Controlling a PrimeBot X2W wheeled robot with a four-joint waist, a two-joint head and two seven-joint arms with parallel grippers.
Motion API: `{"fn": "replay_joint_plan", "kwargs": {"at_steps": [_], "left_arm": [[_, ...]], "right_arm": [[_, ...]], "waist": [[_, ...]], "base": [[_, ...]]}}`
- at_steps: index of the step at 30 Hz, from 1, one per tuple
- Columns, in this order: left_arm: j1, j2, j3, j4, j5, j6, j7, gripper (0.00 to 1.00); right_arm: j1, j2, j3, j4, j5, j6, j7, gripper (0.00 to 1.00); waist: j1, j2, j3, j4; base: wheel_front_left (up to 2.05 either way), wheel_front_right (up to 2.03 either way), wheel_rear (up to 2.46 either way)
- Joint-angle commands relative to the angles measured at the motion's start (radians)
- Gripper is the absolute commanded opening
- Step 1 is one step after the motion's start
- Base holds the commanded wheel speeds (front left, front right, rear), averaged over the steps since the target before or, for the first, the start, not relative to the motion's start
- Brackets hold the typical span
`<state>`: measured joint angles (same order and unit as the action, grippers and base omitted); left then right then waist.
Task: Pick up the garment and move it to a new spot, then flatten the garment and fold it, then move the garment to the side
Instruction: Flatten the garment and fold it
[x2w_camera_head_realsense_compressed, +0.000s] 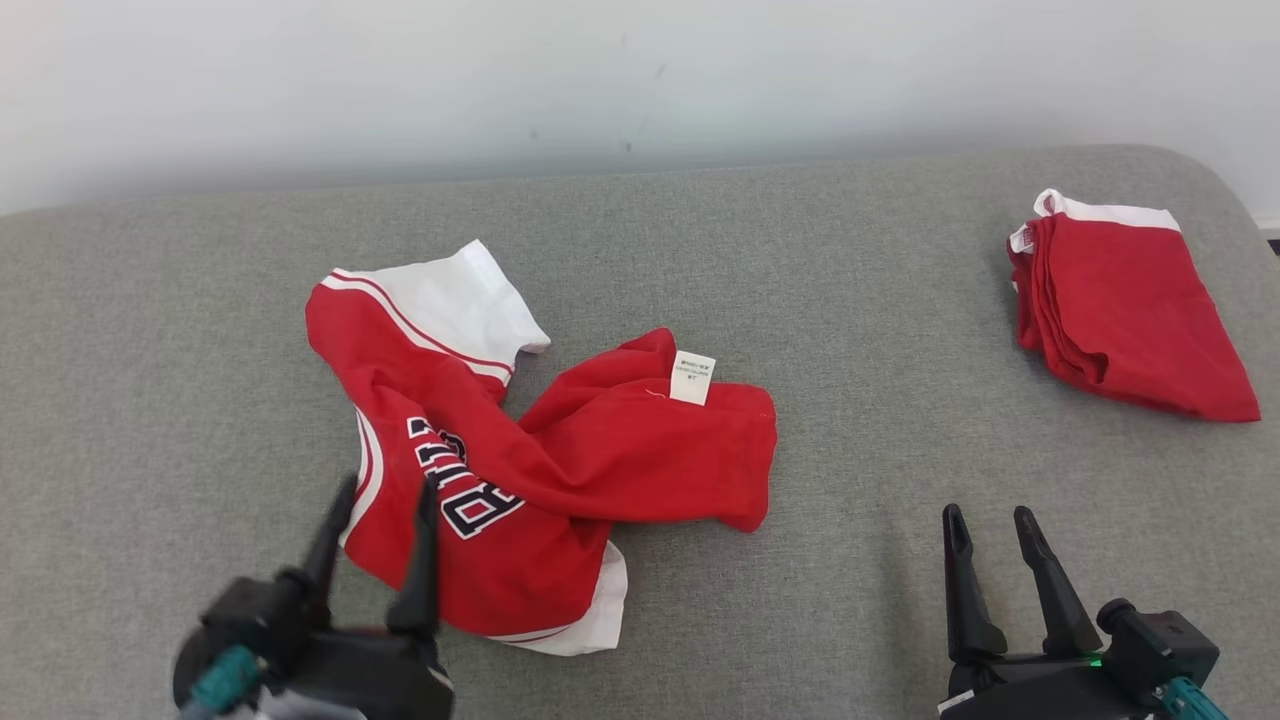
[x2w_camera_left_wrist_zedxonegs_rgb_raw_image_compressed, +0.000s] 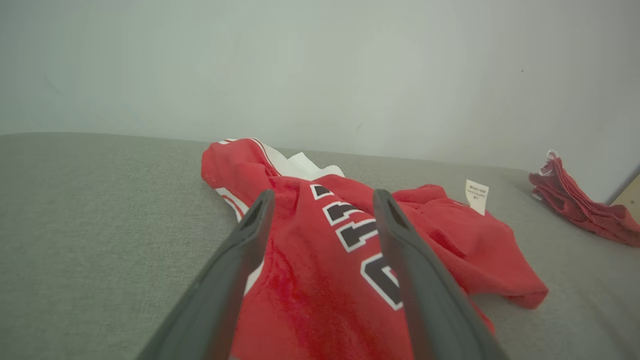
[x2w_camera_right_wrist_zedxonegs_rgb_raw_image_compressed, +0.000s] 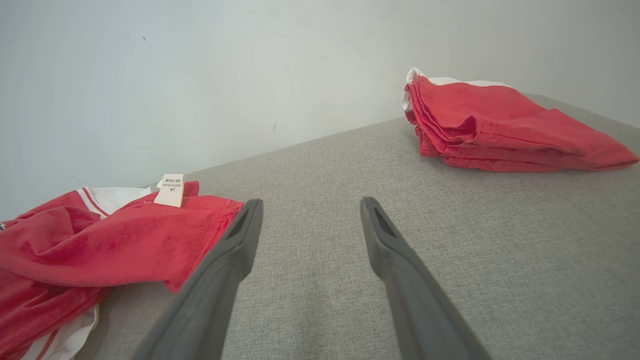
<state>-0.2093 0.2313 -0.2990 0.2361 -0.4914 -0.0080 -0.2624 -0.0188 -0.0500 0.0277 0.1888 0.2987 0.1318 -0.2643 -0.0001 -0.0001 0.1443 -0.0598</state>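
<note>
Garment (x2w_camera_head_realsense_compressed: 600, 450), centre-left: bright red. Far end has a white band with thin red stripes; near hem is white. Lettering (x2w_camera_head_realsense_compressed: 465, 485) dark, outlined white. Label (x2w_camera_head_realsense_compressed: 692, 378) white with fine grey print.
Folded garment (x2w_camera_head_realsense_compressed: 1130, 320), far right: same red, white edge.
Surface (x2w_camera_head_realsense_compressed: 850, 300): mottled grey weave.
Wall (x2w_camera_head_realsense_compressed: 640, 70): pale grey-white.
Left gripper (x2w_camera_head_realsense_compressed: 388, 485), right gripper (x2w_camera_head_realsense_compressed: 988, 512): black fingers, teal fitting at each base.
</note>
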Motion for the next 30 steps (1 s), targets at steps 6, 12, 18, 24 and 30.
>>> {"fn": "replay_joint_plan", "kwargs": {"at_steps": [6,12,18,24,30], "left_arm": [[0.103,-0.028,-0.039,-0.019,-0.004,0.006,0.002,1.0],[0.155,-0.047,-0.077,0.008,-0.008,-0.002,0.013,1.0],[0.174,-0.064,-0.12,0.053,0.003,-0.007,0.022,1.0],[0.153,-0.08,-0.146,0.135,0.015,-0.018,0.017,1.0],[0.106,-0.106,-0.134,0.207,0.002,-0.032,0.005,1.0]], "right_arm": [[0.002,0.0,-0.001,0.002,-0.001,-0.003,0.0,1.0],[-0.001,-0.001,0.001,0.003,0.0,-0.003,0.0,1.0],[0.006,0.0,-0.003,0.007,-0.004,-0.003,0.0,1.0],[0.008,0.0,-0.004,0.009,-0.009,-0.003,0.0,1.0],[0.006,-0.001,-0.007,0.011,-0.012,-0.003,0.0,1.0]], "waist": [[0.0001,0.0001,0.003,0.011],[0.0001,0.0001,0.004,0.006],[0.0001,0.0001,0.008,-0.009],[0.0001,0.0001,0.01,-0.021],[0.0001,0.0001,0.009,-0.025]], "base": [[0.0,0.0,0.0],[0.0,0.0,0.0],[0.0,0.0,0.0],[0.0,0.0,0.0],[0.0,0.0,0.0]]}}
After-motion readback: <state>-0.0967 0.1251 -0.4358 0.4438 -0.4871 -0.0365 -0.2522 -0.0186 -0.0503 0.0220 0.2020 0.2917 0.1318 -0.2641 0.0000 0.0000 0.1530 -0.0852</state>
